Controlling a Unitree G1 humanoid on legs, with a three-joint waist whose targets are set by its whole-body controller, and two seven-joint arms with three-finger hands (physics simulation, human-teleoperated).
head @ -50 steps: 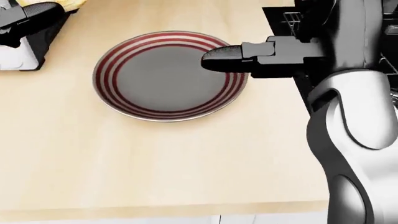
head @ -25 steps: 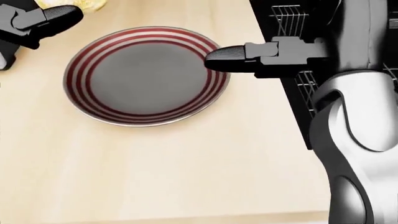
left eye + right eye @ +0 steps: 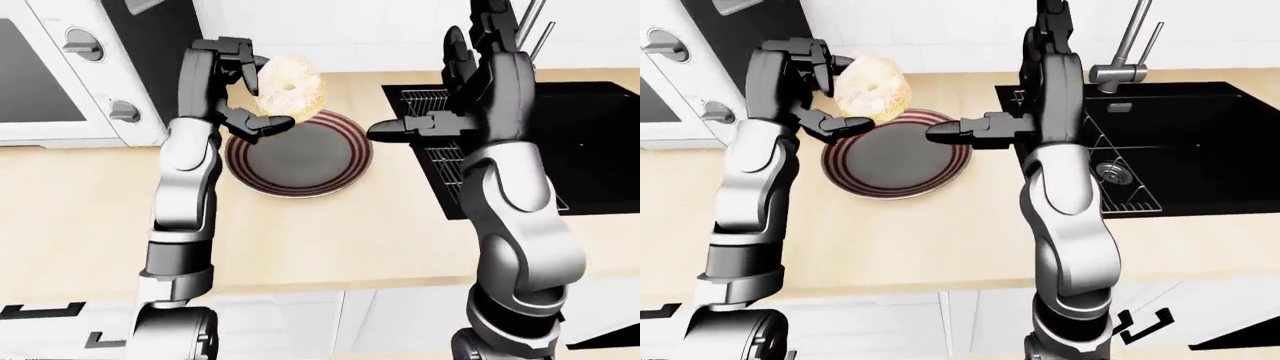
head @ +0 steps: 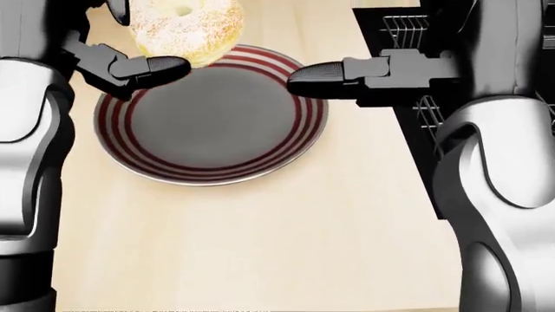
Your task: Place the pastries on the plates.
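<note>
Left hand (image 3: 243,88) up high, fingers clamped around a sugared doughnut (image 3: 290,85), and that pastry hangs in the air above the upper-left rim of the red-striped plate (image 3: 300,157), clear of the dish and not touching it. This looks like the carry-and-place step: the pastry is over the target but off-centre, so the next move calls for bringing it across toward the dark middle of the plate, lowering it until it rests there, then loosening the fingers. Further right, the right hand (image 4: 325,79) reaches in level over the plate's right edge, one finger stretched out flat, gripping nothing, though I cannot tell how its other fingers sit. Underneath everything is a pale wooden tabletop (image 4: 260,247), bare apart from the plate. Room-wise, a white microwave (image 3: 60,71) stands at the left of the left-eye view against a white wall, and at the far right a black sink (image 3: 1170,142) with a metal tap (image 3: 1125,49) and a wire rack (image 3: 435,142) beside it.
</note>
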